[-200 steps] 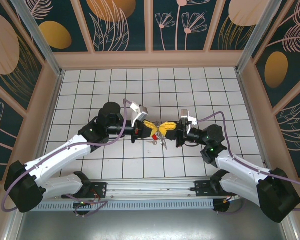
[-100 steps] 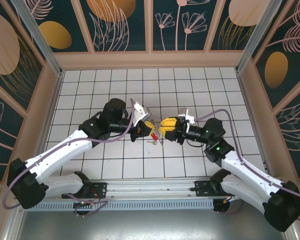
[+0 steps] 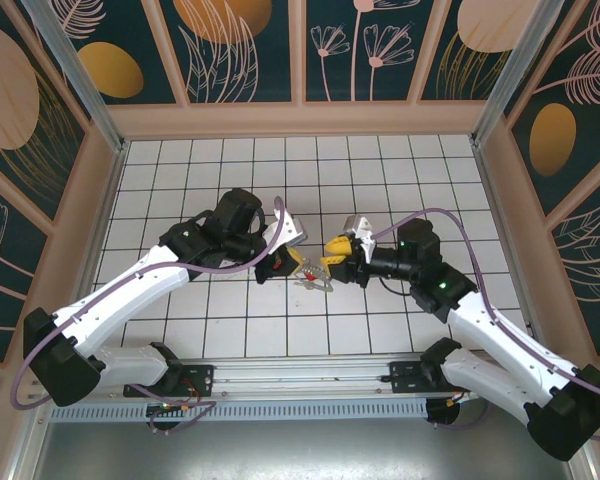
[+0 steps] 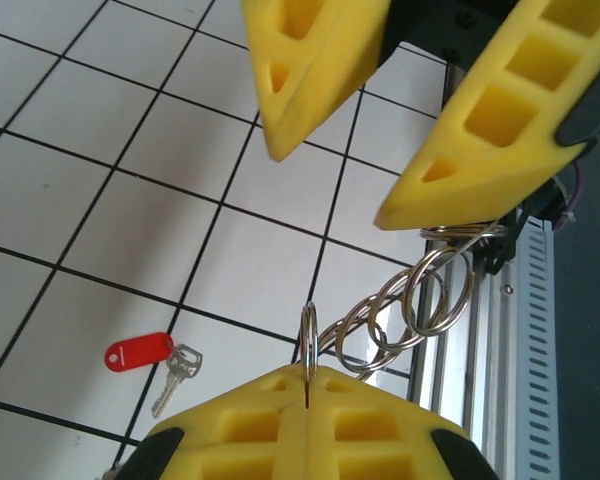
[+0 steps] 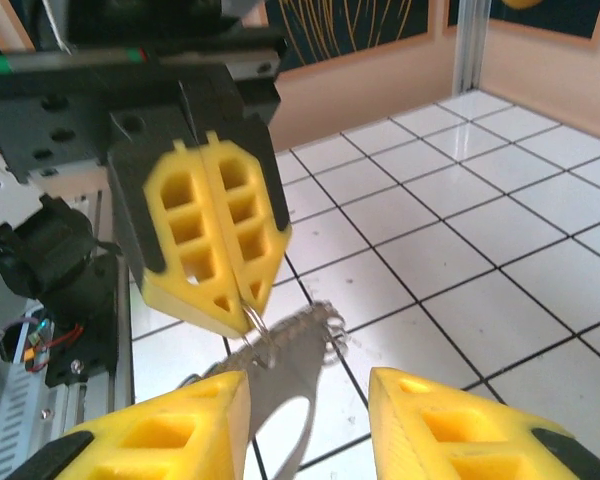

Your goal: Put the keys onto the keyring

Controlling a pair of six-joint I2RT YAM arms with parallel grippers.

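Note:
My left gripper (image 4: pixel 308 375) is shut on a steel split ring (image 4: pixel 308 335). That ring is the end of the keyring's short chain of rings (image 4: pixel 420 295), which climbs toward my right gripper (image 4: pixel 330 185). In the right wrist view my right gripper (image 5: pixel 308 378) is open, and the keyring's grey loop (image 5: pixel 280 375) hangs blurred between its fingers (image 5: pixel 170 435) without being gripped. My left gripper (image 5: pixel 242 290) hangs just above it. A red tag (image 4: pixel 138 352) and a small silver key (image 4: pixel 178 372) lie on the tiles below. From above, my left gripper (image 3: pixel 292 262) and right gripper (image 3: pixel 328 265) face each other with a gap between their tips over the red tag (image 3: pixel 310 275).
The white tiled floor (image 3: pixel 380 180) is fenced by tan walls (image 3: pixel 300 120). The aluminium rail (image 3: pixel 300 375) carrying both arm bases runs along the near edge and appears at the right of the left wrist view as the rail (image 4: pixel 500 340).
My right gripper has opened and let go of the keyring, which now swings from the left gripper. Both wrists have shifted slightly nearer and lower over the keys.

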